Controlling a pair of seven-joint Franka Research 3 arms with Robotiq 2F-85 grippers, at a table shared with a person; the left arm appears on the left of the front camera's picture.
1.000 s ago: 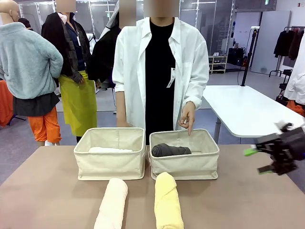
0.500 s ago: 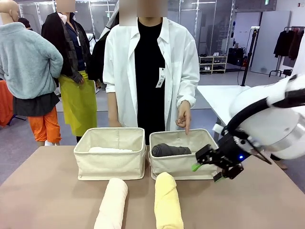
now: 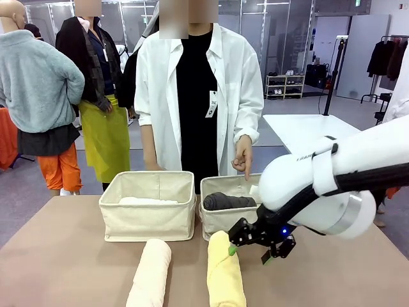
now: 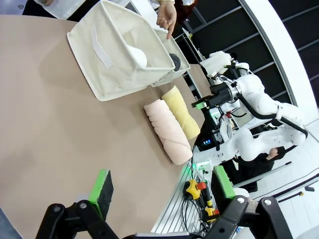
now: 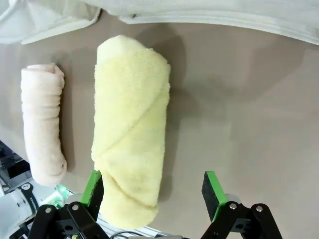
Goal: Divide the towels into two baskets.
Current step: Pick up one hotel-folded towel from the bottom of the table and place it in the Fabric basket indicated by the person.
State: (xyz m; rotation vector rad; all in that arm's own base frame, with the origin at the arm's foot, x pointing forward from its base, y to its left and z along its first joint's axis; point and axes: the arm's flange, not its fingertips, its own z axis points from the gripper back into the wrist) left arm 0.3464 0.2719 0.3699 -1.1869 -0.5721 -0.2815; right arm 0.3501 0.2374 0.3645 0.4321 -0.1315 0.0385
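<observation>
Jaws spread, the left tool [image 4: 162,187] hangs above the table [image 4: 45,129]; baskets [image 4: 102,57], cream towel [image 4: 167,129], yellow towel [image 4: 182,112] beyond.

Fuzzy matt terry cloth: yellow towel [image 5: 130,124], cream towel [image 5: 44,124]; grey towel [image 3: 227,201] prob. same, view poor. Beige woven canvas, matt, soft: baskets [image 3: 148,220]. Smooth matt top: table [image 3: 57,256]. Glossy white plastic: right arm shell [image 3: 300,182].

Your right gripper [image 3: 249,254] hangs with jaws wide, one finger over the pale yellow towel [image 5: 130,129], the other over bare table [image 5: 249,114]. Ahead of it, the basket [image 3: 220,224] wall and a person's pointing hand [image 3: 243,158] close your way.
</observation>
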